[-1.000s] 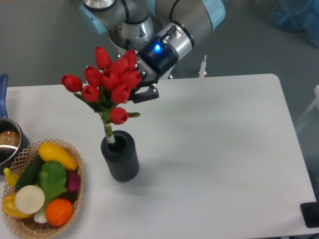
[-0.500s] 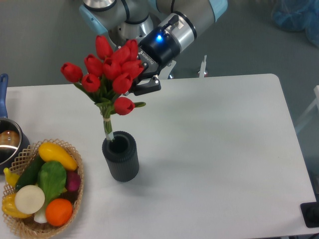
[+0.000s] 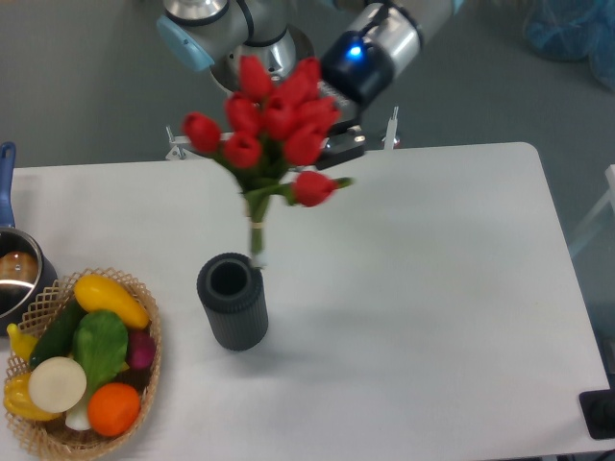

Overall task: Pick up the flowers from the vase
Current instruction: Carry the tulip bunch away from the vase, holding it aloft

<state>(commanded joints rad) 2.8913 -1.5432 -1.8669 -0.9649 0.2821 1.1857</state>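
Starting at the near left corner of the bench [image 3: 432, 317], a wicker basket [image 3: 144, 317] of toy fruit and vegetables is seen, and a metal pot [image 3: 17, 274] with a blue handle is cut off by the left edge just beyond it. Slightly farther in, the vase [image 3: 232, 301] stands upright with its round mouth bare; nothing is left inside it.

Above and just right of that mouth, the flowers [image 3: 274, 130] are held in the air, tilted so the heads lean to the far right and the bundled stem tips hang close over the vase rim without appearing to touch it. The bunch is judged light, with soft heads and thin, springy stems that would bend or sway rather than resist, so a hold low on the gathered stems or just under the heads is thought safest; squeezing the blooms themselves would crush them.

Farthest back, the claw [image 3: 336, 144] is seen behind the red heads, clenched on the flowers as far as can be judged, since the bunch is carried by nothing else; its fingertips are mostly hidden by the blooms.
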